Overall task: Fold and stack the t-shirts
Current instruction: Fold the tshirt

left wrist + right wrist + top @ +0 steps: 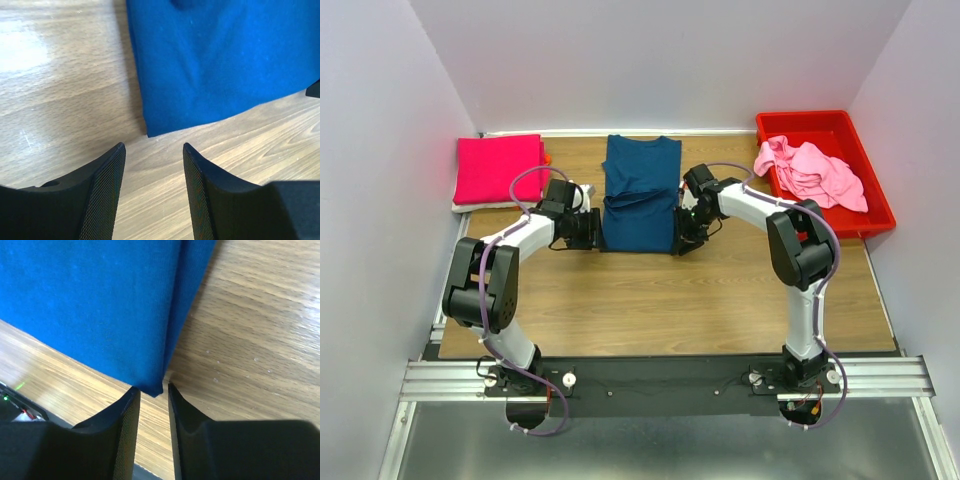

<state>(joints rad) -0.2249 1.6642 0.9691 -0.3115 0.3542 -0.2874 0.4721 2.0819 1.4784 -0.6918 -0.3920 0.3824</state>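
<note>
Now the blue tee (640, 195) lies flat mid-table, the left gripper (153, 146) with jaws part open by its near left corner and the right gripper (153, 387) with jaws close but apart around its near right corner, likely to fold it.

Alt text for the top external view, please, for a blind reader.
A navy shirt, folded to a narrow strip, lies in the middle of the table with the left gripper and right gripper at its near corners. A folded magenta shirt sits at the far left; a crumpled pink shirt lies in a red bin at the far right.
</note>
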